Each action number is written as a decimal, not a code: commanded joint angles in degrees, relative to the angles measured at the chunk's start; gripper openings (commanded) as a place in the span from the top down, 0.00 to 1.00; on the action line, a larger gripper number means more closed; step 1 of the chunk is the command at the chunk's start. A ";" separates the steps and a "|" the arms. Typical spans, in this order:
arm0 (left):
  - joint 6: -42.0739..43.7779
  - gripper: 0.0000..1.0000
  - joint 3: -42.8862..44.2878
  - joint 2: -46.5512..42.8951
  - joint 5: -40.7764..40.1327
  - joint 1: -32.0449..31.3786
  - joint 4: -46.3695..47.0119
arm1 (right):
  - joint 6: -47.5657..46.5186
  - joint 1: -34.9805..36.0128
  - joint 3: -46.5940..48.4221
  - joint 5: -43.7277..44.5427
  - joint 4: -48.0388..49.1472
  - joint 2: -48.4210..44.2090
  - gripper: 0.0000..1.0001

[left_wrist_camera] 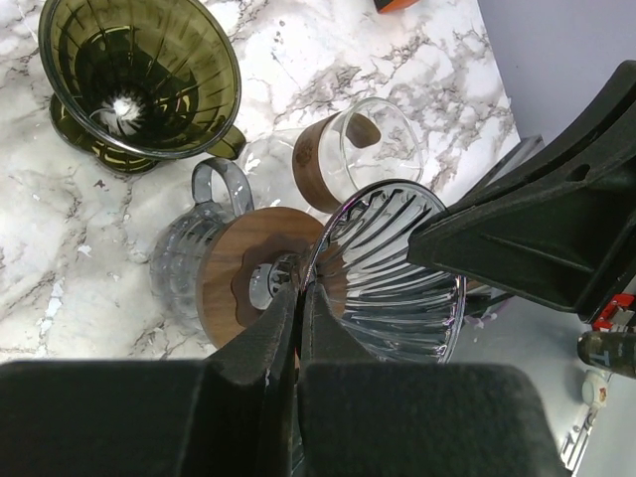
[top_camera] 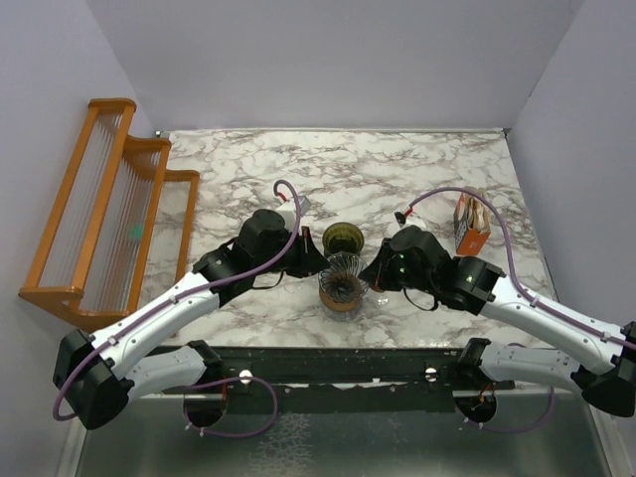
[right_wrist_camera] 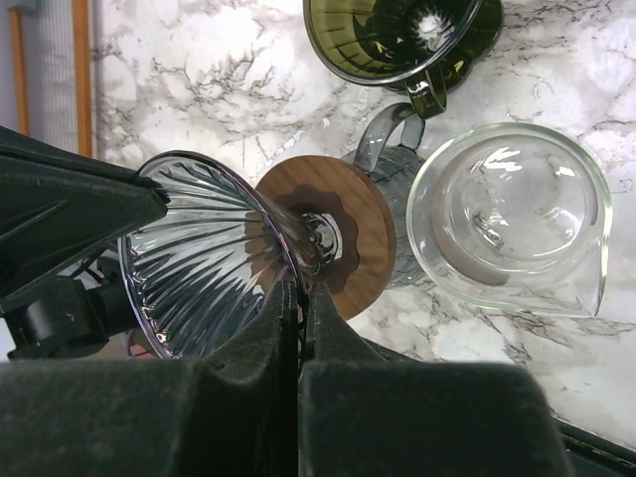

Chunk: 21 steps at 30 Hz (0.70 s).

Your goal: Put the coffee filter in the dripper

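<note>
While an orange wooden rack (top_camera: 99,209) stands at the left edge of the marble tabletop (top_camera: 397,169), the left claw (left_wrist_camera: 298,288) is clenched on the left side of the rim of the coffee filter (left_wrist_camera: 397,268), which shows here as a glossy ribbed cone. Its tip rests in the middle of a brown disc (right_wrist_camera: 363,229) on a clear glass jug with a handle, near the middle of the tabletop's front edge. Just behind it the dripper (left_wrist_camera: 139,75) stands upright, olive-green, apart from the filter. From the right, the right claw (right_wrist_camera: 300,283) is clamped on the opposite side of the filter's rim. A clear glass cup (right_wrist_camera: 507,214) sits just beside the disc.
</note>
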 commanded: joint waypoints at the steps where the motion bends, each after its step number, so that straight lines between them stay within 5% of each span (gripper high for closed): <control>1: -0.55 1.00 -1.62 -0.10 -3.23 -0.55 0.29 | -1.53 0.10 -1.55 2.30 -1.25 0.74 1.00; 21: 0.17 1.00 -7.42 -0.27 -6.38 -2.27 -0.17 | -1.98 0.10 -8.46 0.62 3.20 3.44 0.99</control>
